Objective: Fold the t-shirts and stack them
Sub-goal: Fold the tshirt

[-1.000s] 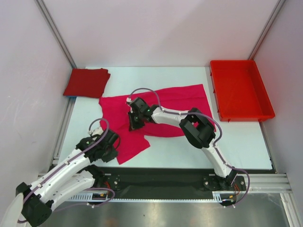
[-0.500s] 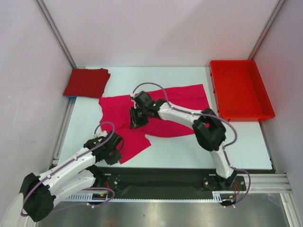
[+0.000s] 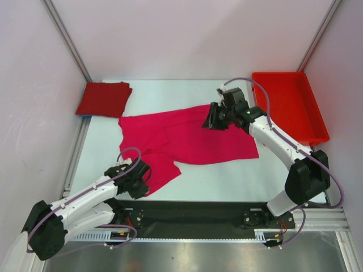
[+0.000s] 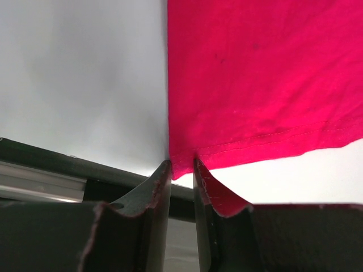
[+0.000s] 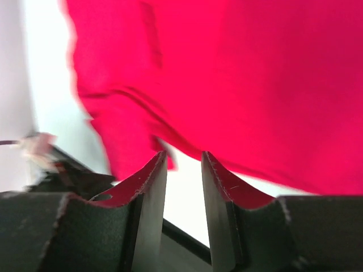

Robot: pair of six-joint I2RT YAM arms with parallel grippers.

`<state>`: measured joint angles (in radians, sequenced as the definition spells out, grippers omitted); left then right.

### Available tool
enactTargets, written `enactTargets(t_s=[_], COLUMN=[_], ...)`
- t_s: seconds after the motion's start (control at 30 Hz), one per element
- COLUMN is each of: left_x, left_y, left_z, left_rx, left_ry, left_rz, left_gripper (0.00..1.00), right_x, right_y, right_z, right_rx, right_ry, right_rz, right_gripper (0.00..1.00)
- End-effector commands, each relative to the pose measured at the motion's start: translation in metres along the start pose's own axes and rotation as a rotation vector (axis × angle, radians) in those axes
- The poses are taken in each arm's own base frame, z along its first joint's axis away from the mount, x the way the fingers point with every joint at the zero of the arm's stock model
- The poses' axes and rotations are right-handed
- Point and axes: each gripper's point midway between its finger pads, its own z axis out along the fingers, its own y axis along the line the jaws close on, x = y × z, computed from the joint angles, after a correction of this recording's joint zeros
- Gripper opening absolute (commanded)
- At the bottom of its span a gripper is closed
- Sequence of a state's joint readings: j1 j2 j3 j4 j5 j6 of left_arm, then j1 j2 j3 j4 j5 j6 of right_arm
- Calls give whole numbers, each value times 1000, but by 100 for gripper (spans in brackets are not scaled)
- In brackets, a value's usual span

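Observation:
A magenta-pink t-shirt (image 3: 187, 136) lies spread flat across the middle of the table. Its lower left flap reaches toward the near edge. My left gripper (image 3: 143, 182) sits low at that flap's near corner. In the left wrist view its jaws (image 4: 181, 162) stand a narrow gap apart, with the hem corner of the pink t-shirt (image 4: 261, 73) just between the tips and not pinched. My right gripper (image 3: 210, 120) hovers over the shirt's upper right part, open and empty. The right wrist view is blurred: pink cloth (image 5: 255, 73) lies beyond the fingertips (image 5: 184, 156). A crimson t-shirt (image 3: 104, 98) lies folded at the back left.
A rigid red plastic tray (image 3: 289, 107) stands at the back right, close behind the right arm. Bare white table (image 3: 227, 175) lies in front of the pink shirt. A black rail (image 3: 193, 215) runs along the near edge. Walls close in both sides.
My right gripper let go of the pink shirt near its middle and swung to the back right, opening. The shirt now lies flatter. My left gripper crept toward the flap's corner.

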<state>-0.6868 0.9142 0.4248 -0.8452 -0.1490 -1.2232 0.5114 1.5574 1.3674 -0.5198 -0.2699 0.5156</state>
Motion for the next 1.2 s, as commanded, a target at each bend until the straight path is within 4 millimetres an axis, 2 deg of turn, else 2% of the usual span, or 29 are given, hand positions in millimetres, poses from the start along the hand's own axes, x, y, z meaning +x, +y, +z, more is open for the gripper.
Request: enactTargets(t_s=[0.0,0.1,0.17,0.2,0.27,0.33,0.37,0.4,0.43,0.5,0.53,0.57,0.73,0.8,0.83,0.87,0.93,0.97,1.03,1.07,1.1,1.17], left_x=[13,13,11,9,-2,-14,-18,-25,-32,-41,-45,-46,-47,-45,-45,-46,-47,-47,-47,-47,-46,-45], left_y=[7,10,12,11,9,4,9,12,7,17,15,18,4,5,4,3,1,2,2,2,3,6], left_z=[7,10,9,8,0,-12,-19,-24,-35,-47,-56,-58,-63,-62,-63,-64,-66,-66,-67,-68,-68,-68], left_rx=[-15,-21,-33,-29,-22,-3,-13,-20,-4,-24,-13,-17,39,24,25,34,52,53,68,72,74,72], left_ry=[37,29,18,9,-43,-93,-114,-151,-178,-227,-242,-249,-237,-227,-225,-228,-232,-234,-236,-237,-238,-233], left_rz=[-39,-58,-78,-81,-96,-108,-112,-119,-129,-143,-156,-157,-139,-139,-133,-128,-123,-123,-127,-128,-128,-129], left_gripper=[28,23,10,6,0,0,0,0,0,0,0,0,0,0,0,0,0,0,0,0,0,0], right_x=[25,33,41,41,52,67,68,80,80,91,91,93,106,103,102,110,107,114,108,118,110,108], right_y=[-38,-60,-73,-84,-108,-135,-147,-161,-177,-195,-205,-210,-236,-250,-254,-264,-269,-273,-281,-284,-291,-296], right_z=[-11,-22,-30,-33,-42,-51,-57,-59,-66,-69,-73,-73,-68,-68,-68,-69,-66,-65,-66,-65,-68,-72], right_rx=[62,89,126,164,272,349,389,417,446,484,501,515,588,619,633,665,662,672,705,713,714,732], right_ry=[56,55,67,61,93,124,110,136,124,134,122,120,108,72,52,49,1,-5,-75,-74,-132,-190], right_rz=[16,40,51,58,75,110,129,157,204,251,288,300,366,395,421,441,457,484,502,515,532,550], right_gripper=[36,36,36,36,36,36,36,36,36,35,35,34,33,33,34,34,36,38,41,42,43,44])
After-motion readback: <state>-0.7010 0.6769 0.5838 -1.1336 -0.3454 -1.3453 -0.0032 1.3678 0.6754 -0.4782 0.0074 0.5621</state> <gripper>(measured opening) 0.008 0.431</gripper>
